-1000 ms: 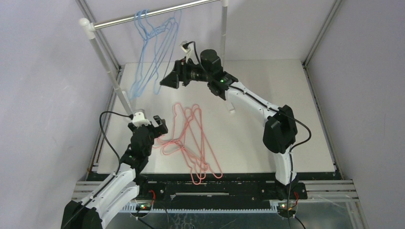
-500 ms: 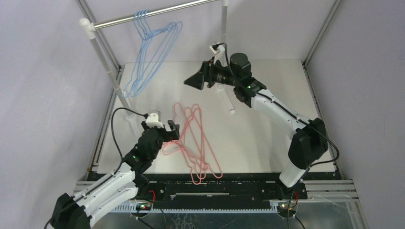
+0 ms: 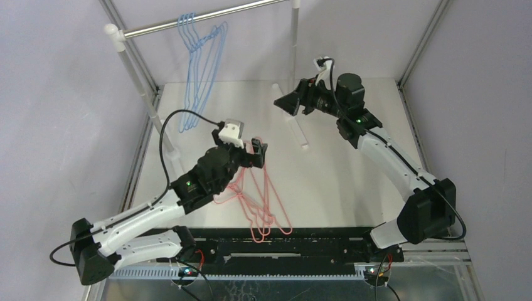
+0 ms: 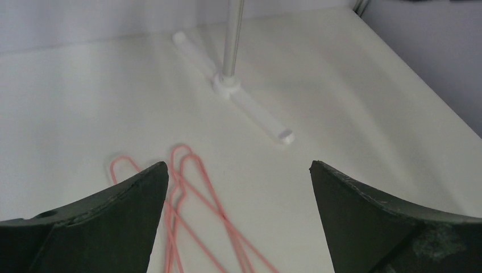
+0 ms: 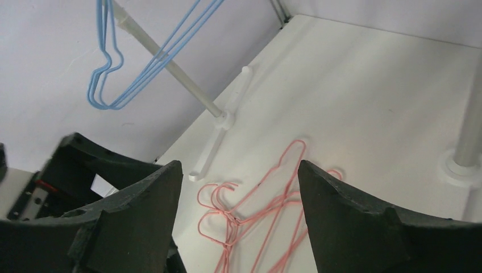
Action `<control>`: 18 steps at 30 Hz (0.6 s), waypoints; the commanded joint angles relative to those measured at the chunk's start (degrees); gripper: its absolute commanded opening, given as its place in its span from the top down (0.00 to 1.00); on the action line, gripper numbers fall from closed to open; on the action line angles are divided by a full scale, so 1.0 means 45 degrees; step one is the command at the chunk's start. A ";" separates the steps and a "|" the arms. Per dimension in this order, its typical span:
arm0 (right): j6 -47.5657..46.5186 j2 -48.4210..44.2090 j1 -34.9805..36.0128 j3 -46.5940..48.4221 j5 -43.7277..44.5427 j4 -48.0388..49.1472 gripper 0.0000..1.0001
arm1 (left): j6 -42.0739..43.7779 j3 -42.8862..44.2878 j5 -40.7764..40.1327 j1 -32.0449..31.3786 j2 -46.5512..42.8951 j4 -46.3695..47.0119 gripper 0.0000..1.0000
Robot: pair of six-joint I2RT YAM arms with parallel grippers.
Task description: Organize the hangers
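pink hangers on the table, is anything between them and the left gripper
Nothing visible does. The left gripper hovers open well above the pink hangers, which lie flat on the table with no other object in between.

I see two groups of thin wire hangers. The light blue hangers (image 3: 201, 75) hang by their hooks on the rail (image 3: 207, 14) at far left, bunched close, their bodies slanting down. I count perhaps four, though the wires overlap too much to be sure. The pink hangers (image 3: 263, 200) lie flat on the table (image 3: 351, 182), near centre, overlapping in a loose tangle, with several hooks pointing left.
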 commanded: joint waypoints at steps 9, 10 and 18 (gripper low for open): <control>-0.0289 -0.1543 -0.1244 -0.0486 -0.0258 -0.0208 0.18 | 0.3727 0.6743 -0.1147 0.0551 0.4835 0.1052 0.00; -0.0291 -0.1582 -0.1297 -0.0486 -0.0325 -0.0259 0.18 | 0.3762 0.7289 -0.0796 0.0921 0.5117 0.1143 0.01; -0.0424 -0.1939 -0.1757 -0.0616 -0.0633 -0.0516 0.18 | 0.5192 0.8912 -0.0130 0.2608 0.6402 0.3176 0.01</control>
